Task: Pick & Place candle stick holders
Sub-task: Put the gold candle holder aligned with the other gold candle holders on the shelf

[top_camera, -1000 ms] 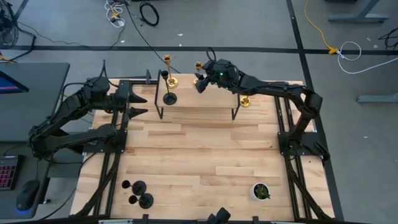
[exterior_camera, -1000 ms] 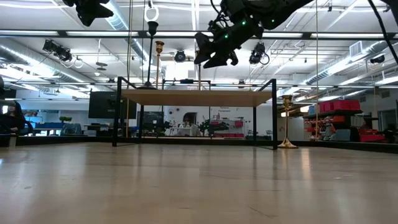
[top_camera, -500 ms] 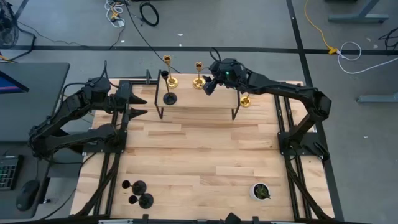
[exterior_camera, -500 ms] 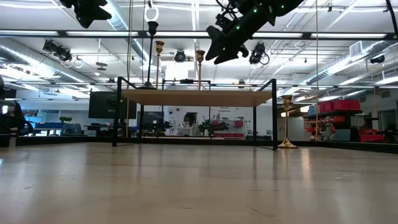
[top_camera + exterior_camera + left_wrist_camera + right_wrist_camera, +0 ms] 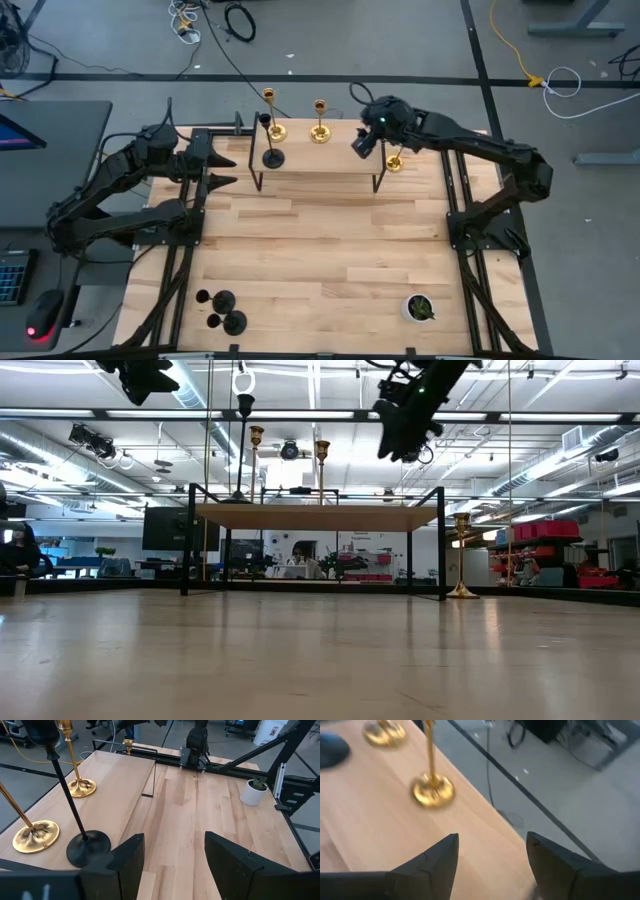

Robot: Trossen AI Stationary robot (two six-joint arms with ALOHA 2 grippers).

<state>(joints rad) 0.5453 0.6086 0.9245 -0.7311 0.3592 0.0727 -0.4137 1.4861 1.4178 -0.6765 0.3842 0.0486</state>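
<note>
Right gripper (image 5: 360, 143) hangs above the far right end of the raised shelf (image 5: 320, 182), fingers spread wide, grasping nothing. Left gripper (image 5: 222, 168) waits at the shelf's left end, likewise released and empty. One gold candle stick holder (image 5: 320, 133) (image 5: 273, 130) and one black holder (image 5: 272, 156) stand upright on the shelf's left part, another gold one at its middle; a third gold holder (image 5: 394, 161) stands just beside its right leg. Black holders (image 5: 222, 310) cluster at the table's near left. White plant pot (image 5: 419, 307) sits near right.
</note>
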